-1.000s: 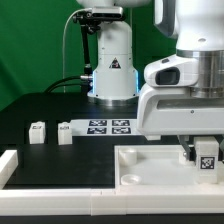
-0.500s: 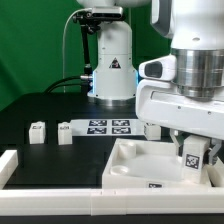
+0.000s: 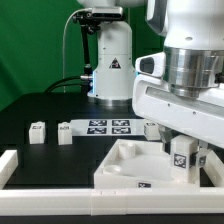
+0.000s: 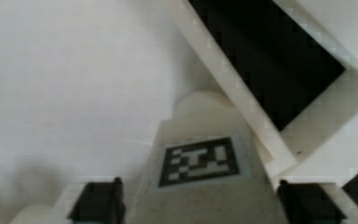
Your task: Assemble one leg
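Observation:
My gripper [image 3: 184, 162] is shut on a white leg [image 3: 180, 155] with a black-and-white tag, at the exterior view's right. It holds the leg over the near right corner of the large flat white board [image 3: 118, 168] with a raised rim and a round socket. In the wrist view the leg [image 4: 201, 150] sits between my two dark fingers [image 4: 98, 200], tag facing the camera, with the white board [image 4: 69, 80] beneath it. Whether the leg's end touches the board is hidden.
Two loose white legs [image 3: 38, 131] [image 3: 64, 131] stand on the black table at the left, and another [image 3: 150, 129] stands beside the marker board [image 3: 108, 126]. A white wall [image 3: 12, 163] runs along the front left. The robot base [image 3: 112, 70] stands behind.
My gripper has moved toward the exterior view's left with the leg, turning it. The white board has shifted left and now sits skewed.

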Motion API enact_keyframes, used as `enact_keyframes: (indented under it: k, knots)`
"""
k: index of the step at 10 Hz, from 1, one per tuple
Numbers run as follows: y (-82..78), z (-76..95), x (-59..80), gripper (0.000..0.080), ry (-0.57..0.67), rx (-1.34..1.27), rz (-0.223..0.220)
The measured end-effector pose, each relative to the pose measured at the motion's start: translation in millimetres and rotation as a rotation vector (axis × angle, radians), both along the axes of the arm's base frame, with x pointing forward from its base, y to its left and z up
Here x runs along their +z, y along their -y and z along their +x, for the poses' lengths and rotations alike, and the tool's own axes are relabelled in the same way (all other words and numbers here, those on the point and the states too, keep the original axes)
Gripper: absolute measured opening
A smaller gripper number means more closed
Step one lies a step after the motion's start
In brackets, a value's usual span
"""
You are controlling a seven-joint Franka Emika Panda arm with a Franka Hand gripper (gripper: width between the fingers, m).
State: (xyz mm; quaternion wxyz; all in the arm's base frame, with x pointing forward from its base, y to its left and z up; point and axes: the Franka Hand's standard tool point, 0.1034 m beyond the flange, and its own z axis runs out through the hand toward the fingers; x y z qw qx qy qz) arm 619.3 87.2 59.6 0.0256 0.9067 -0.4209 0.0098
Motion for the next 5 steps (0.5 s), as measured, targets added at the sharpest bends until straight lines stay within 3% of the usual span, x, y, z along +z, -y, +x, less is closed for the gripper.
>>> enact_keyframes:
  k: [1,5]
  knots:
    - [0.0,-0.1,-0.1,0.0598,0.0,0.0,0.0]
    - [0.1,-0.4,-0.9,0.0646,-0.001,0.0,-0.001]
